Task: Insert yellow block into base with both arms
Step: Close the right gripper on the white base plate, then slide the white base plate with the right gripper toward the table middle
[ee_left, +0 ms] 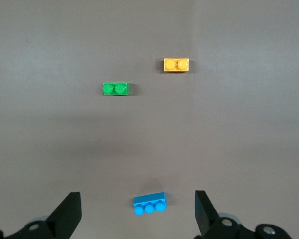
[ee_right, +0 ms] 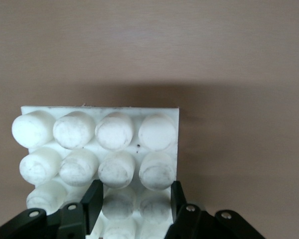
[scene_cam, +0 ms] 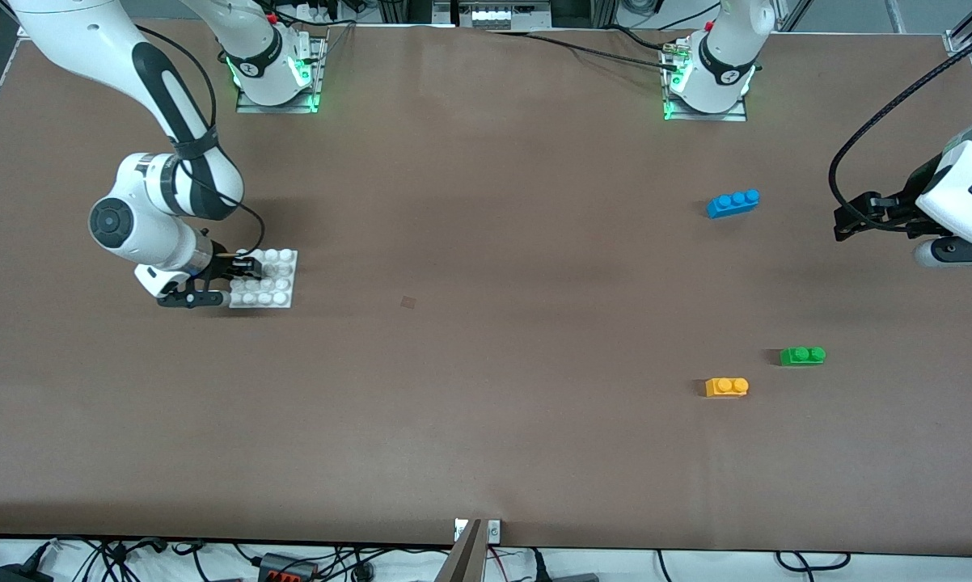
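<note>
The yellow block [scene_cam: 726,387] lies on the table toward the left arm's end, near the front camera; it also shows in the left wrist view [ee_left: 176,64]. The white studded base [scene_cam: 272,279] lies flat toward the right arm's end. My right gripper [scene_cam: 223,280] is down at the base's edge, its fingers [ee_right: 93,199] closed on two rows of studs of the base [ee_right: 114,132]. My left gripper [scene_cam: 846,220] is open and empty in the air at the left arm's end, and its fingers [ee_left: 70,211] frame the blue brick below.
A blue three-stud brick [scene_cam: 733,202] lies farther from the front camera than the yellow block, and shows in the left wrist view [ee_left: 149,203]. A green two-stud brick [scene_cam: 802,356] lies beside the yellow block, and shows there too [ee_left: 115,88].
</note>
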Controlling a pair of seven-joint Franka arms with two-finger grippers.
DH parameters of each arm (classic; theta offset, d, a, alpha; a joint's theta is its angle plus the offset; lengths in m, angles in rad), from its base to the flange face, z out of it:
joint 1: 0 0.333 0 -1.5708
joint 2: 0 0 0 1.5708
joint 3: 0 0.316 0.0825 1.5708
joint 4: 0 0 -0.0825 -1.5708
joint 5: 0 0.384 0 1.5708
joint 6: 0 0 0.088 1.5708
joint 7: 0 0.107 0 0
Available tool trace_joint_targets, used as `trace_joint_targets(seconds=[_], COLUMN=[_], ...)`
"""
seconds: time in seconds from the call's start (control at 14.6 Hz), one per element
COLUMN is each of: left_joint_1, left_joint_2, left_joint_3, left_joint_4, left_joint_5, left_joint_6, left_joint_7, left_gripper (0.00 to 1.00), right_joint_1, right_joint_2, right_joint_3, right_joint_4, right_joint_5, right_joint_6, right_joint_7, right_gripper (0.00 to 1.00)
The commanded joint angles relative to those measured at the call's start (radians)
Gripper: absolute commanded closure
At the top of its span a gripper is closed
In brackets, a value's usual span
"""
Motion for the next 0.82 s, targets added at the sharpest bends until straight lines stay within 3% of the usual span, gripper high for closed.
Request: trace_joint_targets(seconds=[0.0,0.34,0.75], left_joint_1=[0.006,0.006,0.006], left_joint_2=[-0.001,-0.003,-0.003], left_joint_3=[-0.007,-0.007,0.002], left_joint_4=[0.014,0.014,0.014], left_joint_5=[0.011,0.010,-0.018], left_joint_6=[-0.018,-0.016,-0.016], left_joint_7=[-0.001,-0.001,-0.001], left_gripper=[0.00,0.00,0.00], right_joint_1=[0.010,0.049,0.272], right_joint_2=[0.034,0.087,0.190], right_joint_3=[0.055,0.128,0.130], right_joint_4=[0.012,0.064,0.234], right_joint_5=[0.015,0.015,0.016], right_joint_6=[0.006,0.004,-0.007], right_joint_7=[-0.014,0.009,0.277], right_gripper=[0.56,0.55,0.56])
